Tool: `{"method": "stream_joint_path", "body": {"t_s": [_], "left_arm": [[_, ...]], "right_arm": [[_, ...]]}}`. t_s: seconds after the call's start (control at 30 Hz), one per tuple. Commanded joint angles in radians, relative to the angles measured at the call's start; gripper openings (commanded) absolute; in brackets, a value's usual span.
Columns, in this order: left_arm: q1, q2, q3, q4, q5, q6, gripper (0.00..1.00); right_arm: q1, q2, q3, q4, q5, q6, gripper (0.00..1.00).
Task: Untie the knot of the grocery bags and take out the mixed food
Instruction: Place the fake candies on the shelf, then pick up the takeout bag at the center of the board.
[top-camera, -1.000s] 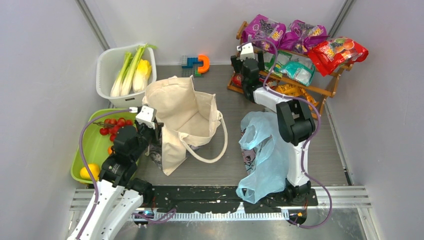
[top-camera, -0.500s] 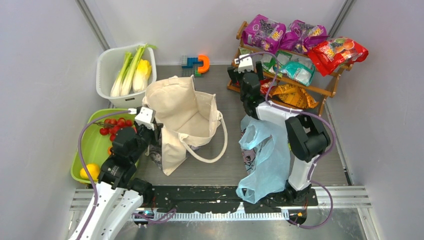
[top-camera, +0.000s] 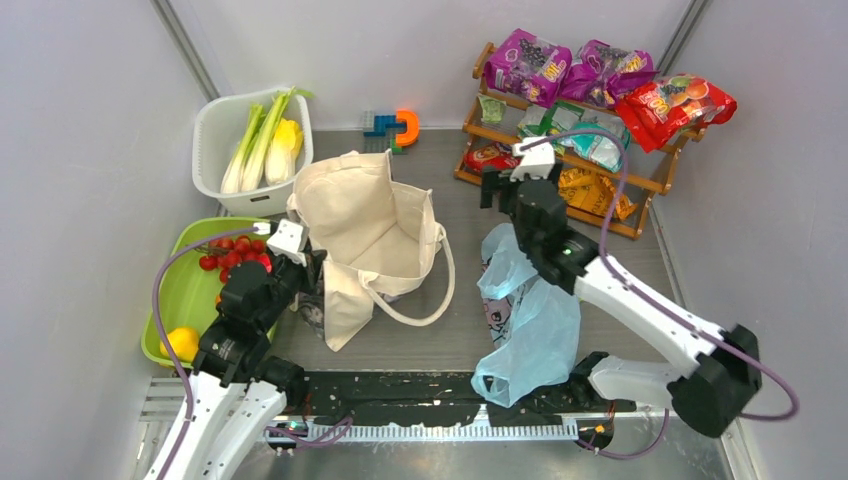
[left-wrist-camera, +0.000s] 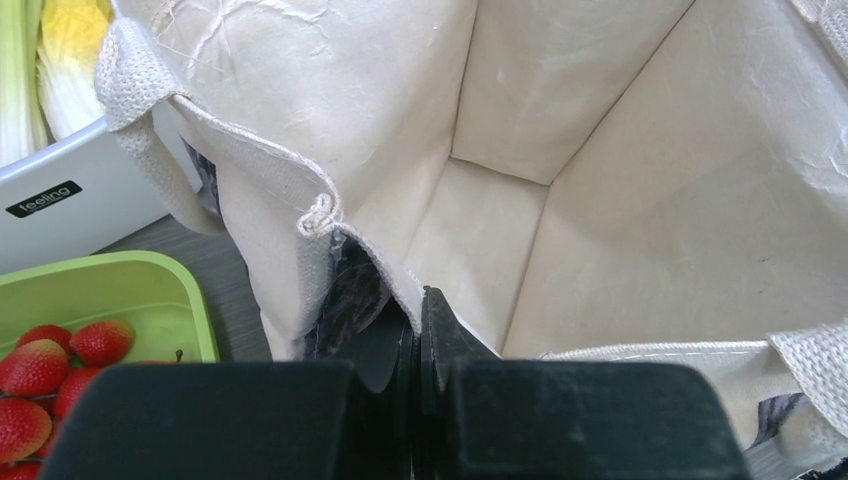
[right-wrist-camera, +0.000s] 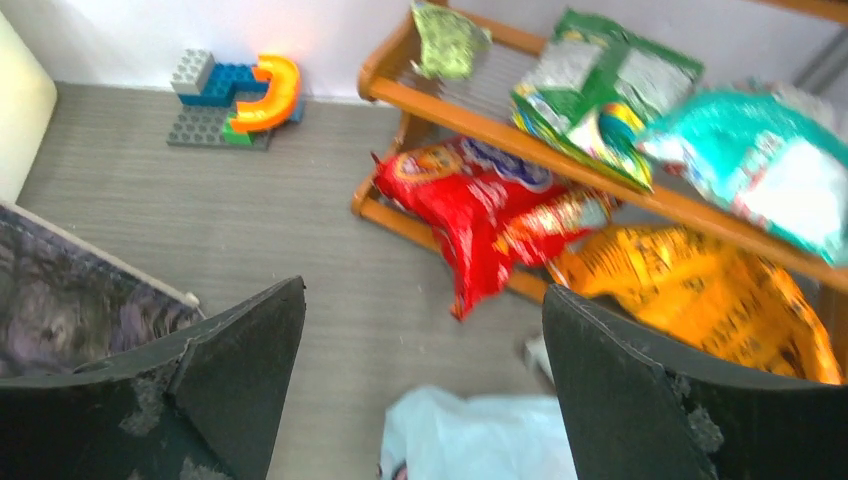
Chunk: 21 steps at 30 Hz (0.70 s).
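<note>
The tote (top-camera: 345, 200) sits mid-table, the plastic bag (top-camera: 535, 330) to its right. A tub (top-camera: 205, 145) stands back-left, a tray (top-camera: 185, 290) before it, the rack (right-wrist-camera: 470, 118) back-right.

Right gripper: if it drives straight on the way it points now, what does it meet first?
Probably the bare table just short of the rack; the open right gripper tilts down at it. The red packet lies slightly right of that line, though depth is unclear.

Left arm (top-camera: 235, 330) reaches up from its base, left pincer (left-wrist-camera: 415, 335) clamped fully closed, aimed forward-right I think. Right arm (top-camera: 640, 305) runs low, elbow far out right, right pincer (right-wrist-camera: 422, 290) jaws spread wide.
</note>
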Motion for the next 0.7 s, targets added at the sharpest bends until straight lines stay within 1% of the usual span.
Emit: {"method": "stream_joint_path", "body": {"t_s": [0.0,0.03,0.1,0.17,0.2,0.3,0.47,0.53,0.67], "left_arm": [[0.004,-0.001,-0.023,-0.047,0.036,0.003,0.00],[0.004,-0.001,-0.022,-0.047,0.043,0.002,0.00],[0.004,0.002,-0.021,-0.047,0.056,-0.001,0.00],[0.004,0.001,-0.021,-0.048,0.066,-0.003,0.00],[0.004,-0.001,-0.023,-0.047,0.069,-0.004,0.00],[0.004,-0.011,-0.026,-0.047,0.073,-0.006,0.00],[0.004,-0.016,-0.028,-0.046,0.078,-0.006,0.00],[0.004,-0.010,-0.027,-0.044,0.086,-0.006,0.00],[0.004,-0.003,-0.026,-0.042,0.097,-0.009,0.00]], "right_arm": [[-0.023,-0.100,0.064,-0.594,-0.016,0.283,0.96],[-0.025,-0.102,0.075,-0.701,-0.047,0.310,0.95],[-0.031,-0.092,0.079,-0.812,-0.089,0.340,0.96],[-0.047,-0.077,0.059,-0.877,-0.127,0.371,0.96],[-0.067,-0.073,0.049,-0.901,-0.182,0.394,0.96],[-0.104,-0.071,-0.021,-0.926,-0.292,0.443,0.96],[-0.110,-0.075,-0.140,-0.937,-0.435,0.536,0.96],[-0.104,-0.066,-0.188,-0.911,-0.467,0.560,0.96],[-0.094,-0.041,-0.242,-0.817,-0.440,0.590,0.96]]}}
